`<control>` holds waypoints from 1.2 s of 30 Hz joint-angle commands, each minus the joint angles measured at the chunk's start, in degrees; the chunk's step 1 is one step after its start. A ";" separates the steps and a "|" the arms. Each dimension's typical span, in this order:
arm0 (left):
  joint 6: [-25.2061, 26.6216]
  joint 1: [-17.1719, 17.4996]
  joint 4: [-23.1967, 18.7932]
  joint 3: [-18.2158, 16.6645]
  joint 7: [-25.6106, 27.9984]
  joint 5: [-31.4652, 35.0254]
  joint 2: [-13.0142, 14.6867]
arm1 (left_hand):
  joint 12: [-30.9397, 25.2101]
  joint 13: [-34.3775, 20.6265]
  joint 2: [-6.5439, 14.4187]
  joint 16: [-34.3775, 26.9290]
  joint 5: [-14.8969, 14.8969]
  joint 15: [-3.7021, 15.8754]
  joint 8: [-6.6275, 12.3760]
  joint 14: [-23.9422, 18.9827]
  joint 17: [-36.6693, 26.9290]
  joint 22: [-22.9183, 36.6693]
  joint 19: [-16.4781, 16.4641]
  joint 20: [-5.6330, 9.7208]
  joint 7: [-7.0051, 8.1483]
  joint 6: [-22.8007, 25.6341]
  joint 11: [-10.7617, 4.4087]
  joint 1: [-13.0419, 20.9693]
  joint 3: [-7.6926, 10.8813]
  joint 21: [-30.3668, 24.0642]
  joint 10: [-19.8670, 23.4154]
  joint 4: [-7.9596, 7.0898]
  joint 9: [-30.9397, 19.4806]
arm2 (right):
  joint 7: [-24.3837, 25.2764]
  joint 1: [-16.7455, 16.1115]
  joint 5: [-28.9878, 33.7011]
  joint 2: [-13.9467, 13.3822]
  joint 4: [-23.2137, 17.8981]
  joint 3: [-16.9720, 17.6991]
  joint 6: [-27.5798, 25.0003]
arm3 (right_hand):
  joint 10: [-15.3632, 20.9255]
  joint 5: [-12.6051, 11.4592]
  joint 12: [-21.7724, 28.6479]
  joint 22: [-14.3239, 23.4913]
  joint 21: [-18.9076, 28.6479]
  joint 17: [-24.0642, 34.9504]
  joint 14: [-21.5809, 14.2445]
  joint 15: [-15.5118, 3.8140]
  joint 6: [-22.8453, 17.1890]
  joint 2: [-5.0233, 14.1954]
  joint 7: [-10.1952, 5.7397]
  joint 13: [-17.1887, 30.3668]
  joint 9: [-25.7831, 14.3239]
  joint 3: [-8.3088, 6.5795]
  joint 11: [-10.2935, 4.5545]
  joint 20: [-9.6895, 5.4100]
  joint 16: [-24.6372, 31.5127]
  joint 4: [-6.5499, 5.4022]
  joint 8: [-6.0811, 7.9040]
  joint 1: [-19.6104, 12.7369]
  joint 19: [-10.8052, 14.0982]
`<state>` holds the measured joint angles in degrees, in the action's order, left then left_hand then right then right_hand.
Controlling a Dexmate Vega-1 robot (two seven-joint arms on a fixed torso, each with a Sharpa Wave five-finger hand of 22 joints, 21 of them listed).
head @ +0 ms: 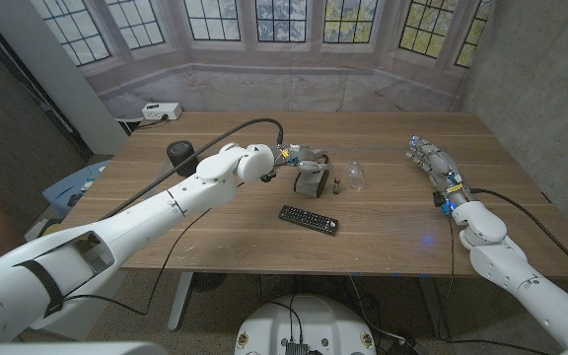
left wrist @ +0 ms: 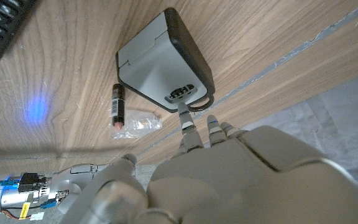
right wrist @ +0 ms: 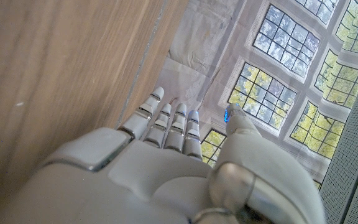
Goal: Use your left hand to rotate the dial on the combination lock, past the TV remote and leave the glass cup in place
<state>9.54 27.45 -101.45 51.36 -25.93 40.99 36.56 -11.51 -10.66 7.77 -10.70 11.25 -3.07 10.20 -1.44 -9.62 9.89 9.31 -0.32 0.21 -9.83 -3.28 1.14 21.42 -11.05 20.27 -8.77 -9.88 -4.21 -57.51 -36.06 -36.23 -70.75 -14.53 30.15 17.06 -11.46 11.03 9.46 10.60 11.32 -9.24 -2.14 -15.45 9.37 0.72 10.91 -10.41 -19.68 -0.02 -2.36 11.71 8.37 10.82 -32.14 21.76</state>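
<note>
Grey boxy combination lock [head: 310, 181] sits mid-tabletop [head: 215, 232]; your left hand [head: 304, 158] touches its dial end, whether gripping unclear. Black TV remote [head: 308, 219] at six o'clock, clear glass cup [head: 356, 175] at three. Right hand [head: 432, 160] released.

Left hand [head: 302, 155] seen touching combination lock [head: 310, 181] at desk [head: 215, 227] centre; TV remote [head: 308, 219] at lock's 6 o'clock; glass cup [head: 356, 175] at 3 o'clock; right hand [head: 432, 160] spread, apart.

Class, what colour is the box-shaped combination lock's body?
Grey with a darker edge, best seen in the left wrist view: box-shaped combination lock.
</note>
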 commanded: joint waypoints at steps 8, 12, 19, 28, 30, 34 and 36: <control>-0.70 -1.00 2.38 0.73 0.36 -1.33 -0.62 | 0.16 0.06 -0.02 0.17 0.27 -0.17 0.40 -0.46 -0.11 -0.07 -0.11 0.04 0.64 -0.11 0.00 0.75 0.51 0.06 0.26 0.10 -0.13 | 0.03 0.35 -0.01 0.03 0.23 -0.10 -0.39 | 0.37 -0.19 0.20 0.20 0.33 0.27 -0.06 -1.08 -0.67 0.00 -0.09 0.17 -0.12 -0.07 -0.11 -0.68 0.51 -0.19 0.14 -0.46 0.57; -0.66 -1.04 2.44 0.79 0.35 -1.51 -0.54 | 0.16 0.06 -0.04 0.17 0.27 -0.17 0.40 -0.49 -0.11 -0.07 -0.14 0.05 0.62 -0.11 -0.01 0.76 0.53 0.06 0.28 0.11 -0.13 | 0.01 0.41 -0.03 0.10 0.34 -0.09 -0.27 | 0.31 -0.19 0.18 0.20 0.34 0.27 -0.07 -1.18 -0.69 -0.01 -0.12 0.17 -0.12 -0.07 -0.17 -0.67 0.52 -0.19 0.15 -0.47 0.59; -0.83 -1.04 2.48 0.91 0.38 -1.83 -0.42 | 0.18 0.06 -0.08 0.17 0.26 -0.19 0.40 -0.53 -0.11 -0.07 -0.20 0.07 0.65 -0.12 -0.14 0.76 0.58 0.05 0.24 0.13 -0.13 | 0.47 -0.04 0.05 -0.06 -0.19 0.08 -0.25 | 0.35 -0.19 0.19 0.20 0.34 0.27 -0.12 -1.12 -0.72 -0.01 -0.13 0.17 -0.12 -0.07 -0.21 -0.69 0.54 -0.19 0.16 -0.48 0.61; -0.22 -0.03 1.23 0.68 0.58 -2.09 0.19 | 0.16 0.05 -0.10 0.19 0.25 -0.19 0.39 -0.52 -0.11 -0.07 -0.22 0.06 0.61 -0.12 -0.06 0.77 0.64 0.07 0.29 0.13 -0.13 | 0.96 -0.69 0.31 -0.38 -1.15 0.21 -0.32 | 0.30 -0.19 0.17 0.20 0.33 0.27 -0.06 -1.09 -0.72 0.01 -0.13 0.17 -0.12 -0.09 -0.26 -0.71 0.52 -0.19 0.16 -0.50 0.60; 0.10 0.20 0.88 0.65 0.46 -2.03 0.33 | 0.17 0.05 -0.10 0.19 0.25 -0.17 0.39 -0.52 -0.11 -0.07 -0.23 0.04 0.60 -0.13 -0.17 0.77 0.66 0.07 0.28 0.13 -0.13 | 0.87 -0.76 0.15 -0.30 -1.19 0.26 -0.24 | 0.32 -0.19 0.18 0.20 0.34 0.27 -0.08 -1.10 -0.73 0.01 -0.07 0.17 -0.12 -0.09 -0.19 -0.67 0.52 -0.18 0.16 -0.51 0.62; 0.52 0.78 0.07 0.47 0.50 -2.03 0.69 | 0.18 0.05 -0.11 0.20 0.25 -0.17 0.38 -0.50 -0.12 -0.06 -0.25 0.04 0.63 -0.14 0.02 0.77 0.68 0.07 0.26 0.13 -0.13 | 0.85 -0.92 0.20 -0.34 -1.36 0.25 -0.19 | 0.35 -0.19 0.19 0.21 0.34 0.27 -0.04 -1.13 -0.73 0.02 -0.07 0.17 -0.12 -0.11 -0.11 -0.67 0.51 -0.18 0.16 -0.52 0.62; 0.76 1.06 -0.32 0.37 0.54 -2.00 0.85 | 0.18 0.05 -0.12 0.20 0.25 -0.15 0.39 -0.51 -0.12 -0.06 -0.27 0.07 0.59 -0.12 0.10 0.77 0.69 0.06 0.25 0.14 -0.13 | 0.92 -1.00 0.29 -0.39 -1.46 0.24 -0.22 | 0.31 -0.19 0.18 0.21 0.34 0.27 -0.08 -1.12 -0.73 0.02 -0.12 0.17 -0.12 -0.11 -0.08 -0.68 0.52 -0.18 0.16 -0.53 0.61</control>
<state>9.27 27.25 -100.10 52.11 -25.39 39.18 36.66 -11.37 -10.46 7.46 -10.70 11.25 -3.07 10.20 -1.43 -9.62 9.89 9.31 -0.31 0.21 -9.83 -3.27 1.45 21.66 -11.05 20.25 -8.53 -9.88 -3.49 -58.01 -35.94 -36.44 -71.62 -14.39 29.87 17.06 -11.46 11.03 9.46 10.60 11.32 -9.24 -2.14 -15.76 9.37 0.40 10.91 -10.41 -19.68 -0.02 -2.36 11.71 8.37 10.82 -32.14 21.76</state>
